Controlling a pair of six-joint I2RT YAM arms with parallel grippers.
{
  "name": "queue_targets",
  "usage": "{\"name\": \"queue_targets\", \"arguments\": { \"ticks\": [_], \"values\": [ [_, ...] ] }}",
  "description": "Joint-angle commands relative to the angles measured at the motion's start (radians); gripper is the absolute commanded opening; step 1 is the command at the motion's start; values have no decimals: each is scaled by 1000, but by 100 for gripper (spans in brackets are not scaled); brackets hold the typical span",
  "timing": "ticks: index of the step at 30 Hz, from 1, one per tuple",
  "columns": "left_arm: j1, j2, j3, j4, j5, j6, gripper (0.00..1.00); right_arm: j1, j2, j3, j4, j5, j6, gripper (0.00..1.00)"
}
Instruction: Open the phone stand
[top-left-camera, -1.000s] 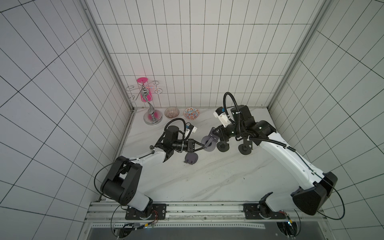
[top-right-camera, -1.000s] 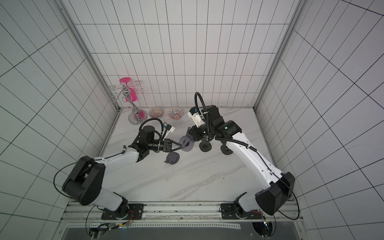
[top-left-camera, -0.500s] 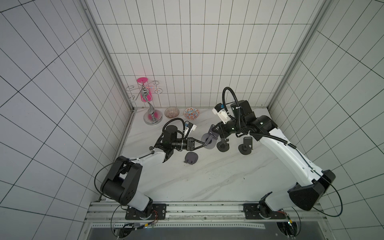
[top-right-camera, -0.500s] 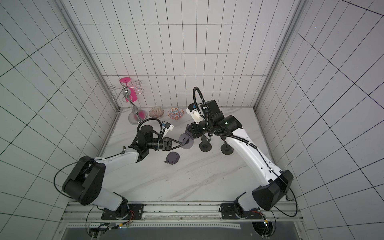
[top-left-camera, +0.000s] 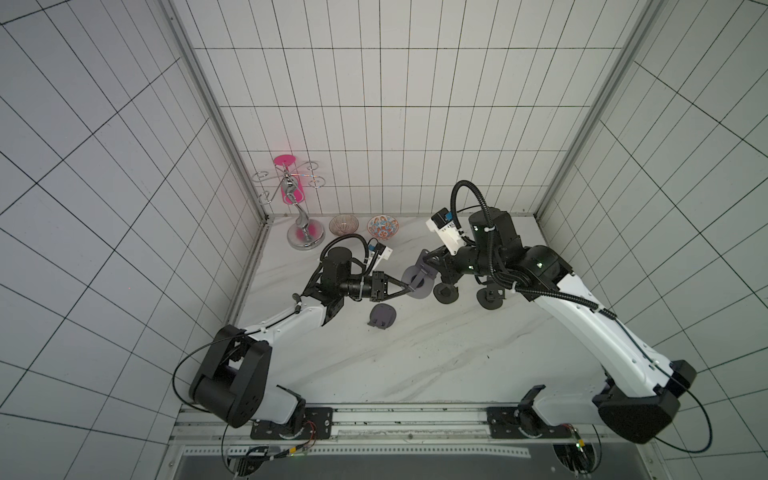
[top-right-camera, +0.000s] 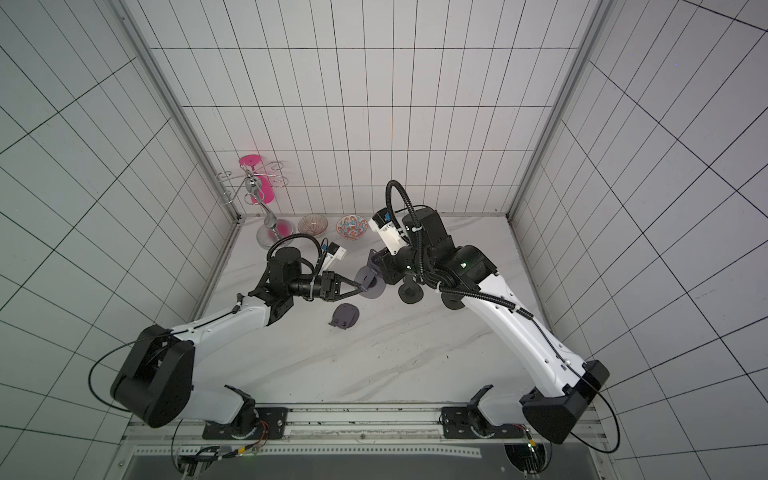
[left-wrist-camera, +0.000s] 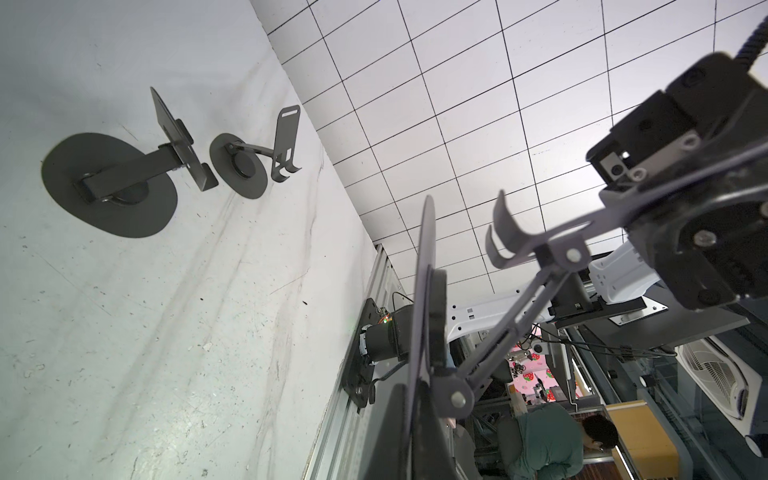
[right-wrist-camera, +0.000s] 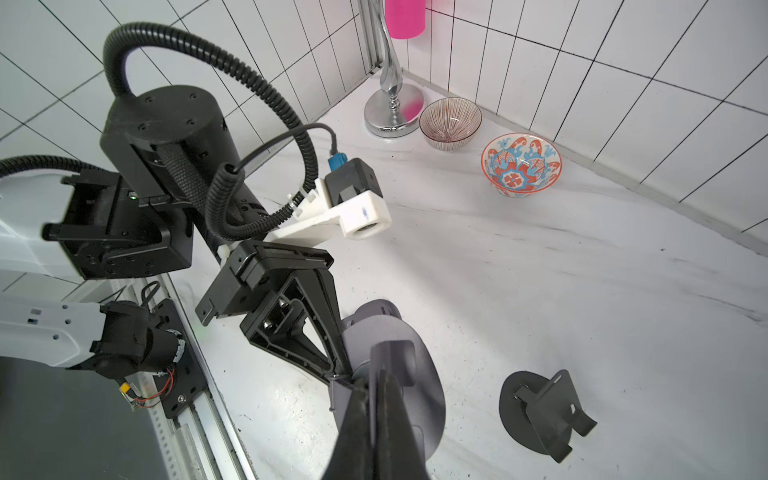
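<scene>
**Phone stand held aloft between both hands**

The grey phone stand (top-left-camera: 417, 283) is held above the surface (top-left-camera: 415, 374), toward the back. Its round base is clenched by the left hand (top-left-camera: 409, 286) and its cradle plate by the right hand (top-left-camera: 424, 261). The hinged arm is angled away from the base. Two black stands (top-left-camera: 446, 294) are set close on its right, and a folded stand (top-left-camera: 382, 318) lies just in front. Bare surface is left toward the front rail.

A chrome rack (top-left-camera: 306, 235) with curled hooks stands in the far left corner of the bench (top-left-camera: 436, 353), with a pink tube (top-left-camera: 285, 195) up at its stem. A striped bowl (top-left-camera: 344, 225) sits just beside its foot. Near that is a red-and-blue patterned bowl (top-left-camera: 382, 227). White tiled walls close in three sides. In the left wrist view, a person (left-wrist-camera: 540, 440) in green bends beyond the bench edge.
</scene>
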Motion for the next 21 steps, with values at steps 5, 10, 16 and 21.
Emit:
{"name": "queue_targets", "arguments": {
  "ticks": [5,10,16,21],
  "values": [
    [-32,123,7,-348,-236,-34,0,170,-45,66,277,-122,-38,0],
    [-33,152,36,-321,-241,-65,0,236,-33,51,255,-94,-53,0],
    [-33,169,73,-326,-242,-58,0,314,-14,10,265,-34,-30,0],
    [-33,179,79,-341,-245,-34,0,318,-24,-9,277,12,-21,0]
  ]
}}
